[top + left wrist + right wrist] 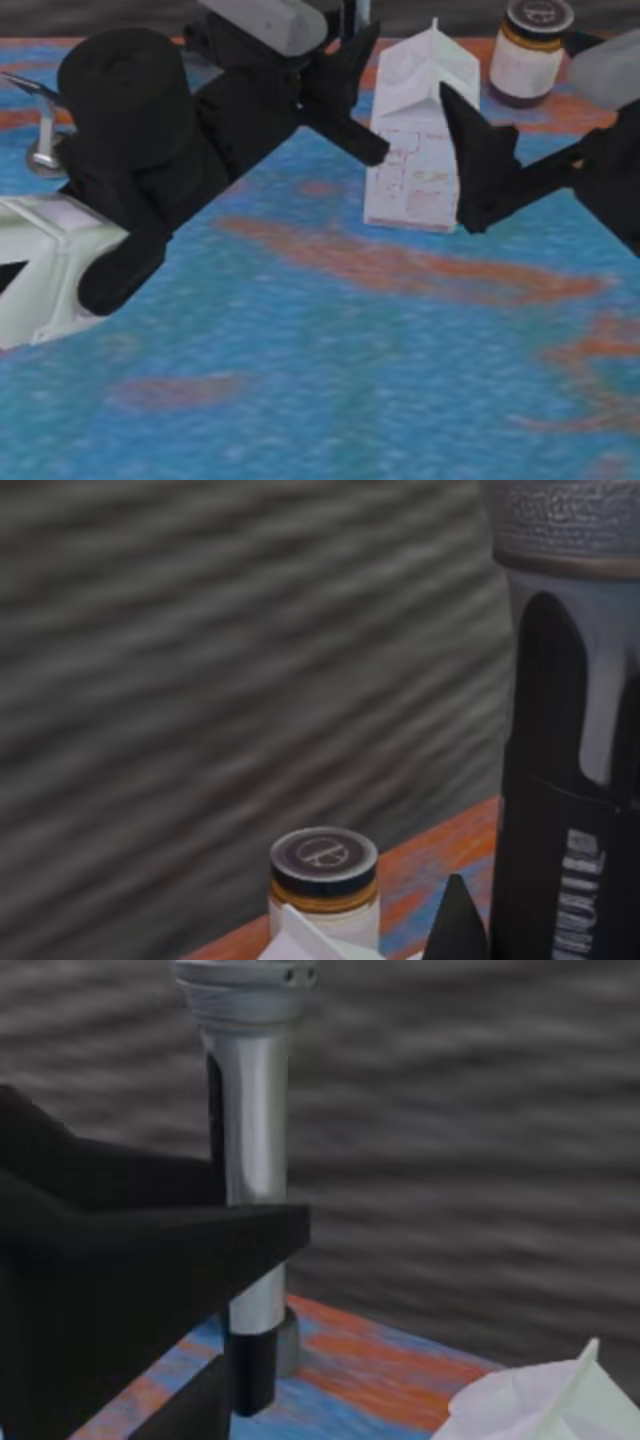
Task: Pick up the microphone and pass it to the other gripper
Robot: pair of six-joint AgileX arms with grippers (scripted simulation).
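Silver-and-black microphone [248, 1160], upper centre of the top view, stands upright, clenched in the left claw [345, 95]; rigid, light, slick. Right claw [470, 160], released, should grip bare barrel.

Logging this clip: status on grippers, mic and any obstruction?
Left gripper shut on mic, held upright off the table. Right gripper open, close by, not yet on it. White carton sits behind the gap between them.

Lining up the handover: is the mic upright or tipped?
Upright. In the right wrist view the mic stands vertical, head up, clamped across its shaft by the left gripper.
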